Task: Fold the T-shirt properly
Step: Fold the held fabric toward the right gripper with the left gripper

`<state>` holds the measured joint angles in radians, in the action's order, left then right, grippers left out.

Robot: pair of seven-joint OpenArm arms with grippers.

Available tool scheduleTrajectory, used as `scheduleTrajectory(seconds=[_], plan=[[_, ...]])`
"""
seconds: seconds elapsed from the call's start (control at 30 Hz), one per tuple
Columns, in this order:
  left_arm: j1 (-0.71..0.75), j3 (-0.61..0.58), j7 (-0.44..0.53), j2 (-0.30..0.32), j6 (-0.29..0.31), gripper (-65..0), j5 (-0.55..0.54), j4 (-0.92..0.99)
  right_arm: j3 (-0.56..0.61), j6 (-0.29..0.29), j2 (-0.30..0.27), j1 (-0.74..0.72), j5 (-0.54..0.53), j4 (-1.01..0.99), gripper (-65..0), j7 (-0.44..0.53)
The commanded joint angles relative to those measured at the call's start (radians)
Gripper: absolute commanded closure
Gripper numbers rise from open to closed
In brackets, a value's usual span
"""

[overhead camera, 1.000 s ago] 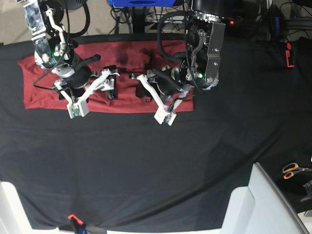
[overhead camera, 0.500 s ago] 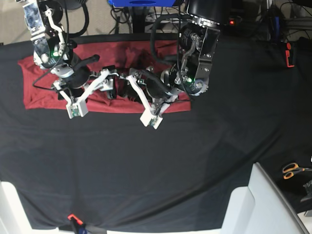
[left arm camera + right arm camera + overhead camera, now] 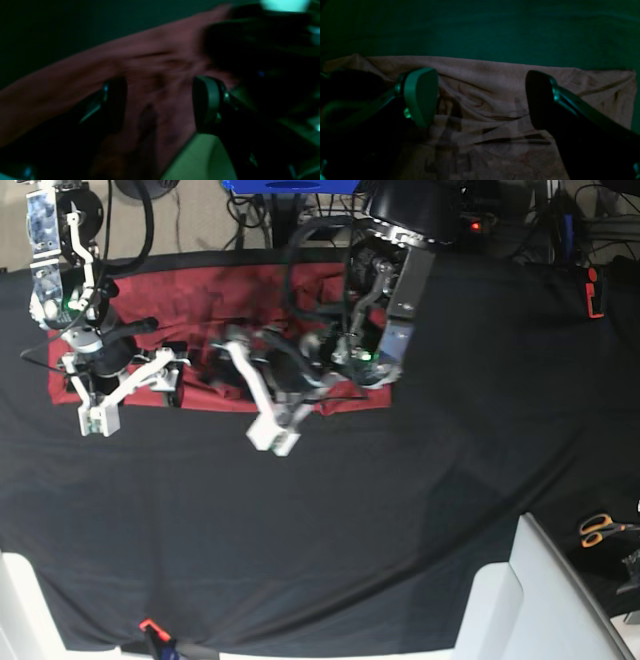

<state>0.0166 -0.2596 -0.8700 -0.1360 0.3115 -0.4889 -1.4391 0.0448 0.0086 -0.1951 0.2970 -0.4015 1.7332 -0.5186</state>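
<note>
The maroon T-shirt (image 3: 215, 290) lies as a long wrinkled band at the far side of the black cloth (image 3: 400, 510). My right gripper (image 3: 137, 393) is open over the shirt's left end. In the right wrist view (image 3: 480, 100) its pads (image 3: 421, 96) stand wide apart above wrinkled red cloth (image 3: 485, 82), holding nothing. My left gripper (image 3: 252, 387) is over the shirt's middle near its front edge. In the blurred left wrist view (image 3: 161, 105) its fingers (image 3: 207, 105) are apart above the shirt (image 3: 155, 65), empty.
Orange scissors (image 3: 600, 528) lie at the right edge. A white panel (image 3: 530, 600) stands at the front right and another (image 3: 20, 610) at the front left. An orange clip (image 3: 148, 627) holds the cloth's front edge. A red-black tool (image 3: 595, 290) lies far right.
Both arms have moved toward the base view's left. The left gripper slid from the shirt's right part to its middle. The right gripper shifted toward the shirt's left end. The right stayed open; the left opened.
</note>
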Motion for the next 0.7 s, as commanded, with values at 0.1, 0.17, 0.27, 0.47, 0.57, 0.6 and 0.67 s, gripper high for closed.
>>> scheduleTrajectory(seconds=[0.1,0.17,0.27,0.47,0.57,0.6,0.67], plan=[[-0.042,-0.022,0.015,-0.004,-0.002,-39.7,-0.075,-0.007,-0.004,0.006,-0.007,-0.006,-0.006,0.017,-51.3,0.019],[-0.047,-0.013,0.015,-0.004,-0.004,-39.7,-0.075,-0.016,-0.004,0.006,-0.007,-0.005,-0.006,0.017,-51.3,0.019],[-0.054,0.049,0.015,0.045,-0.018,-37.7,-0.075,-0.062,0.000,0.006,-0.010,-0.005,-0.006,0.020,-51.0,0.019],[0.010,0.204,-0.076,0.212,-0.035,0.0,-0.080,-0.159,0.007,0.006,-0.007,0.006,-0.004,0.018,-50.9,0.018],[0.070,0.230,-0.102,0.232,-0.038,0.0,-0.073,-0.206,0.007,0.006,-0.005,0.005,-0.004,0.018,-50.9,0.018],[0.082,0.234,-0.091,0.232,-0.038,0.0,-0.073,-0.211,0.007,0.006,-0.005,0.005,-0.006,0.018,-50.9,0.018],[0.095,0.230,-0.064,0.229,-0.039,0.0,-0.072,-0.203,0.007,0.006,-0.005,0.003,-0.006,0.018,-50.9,0.018]])
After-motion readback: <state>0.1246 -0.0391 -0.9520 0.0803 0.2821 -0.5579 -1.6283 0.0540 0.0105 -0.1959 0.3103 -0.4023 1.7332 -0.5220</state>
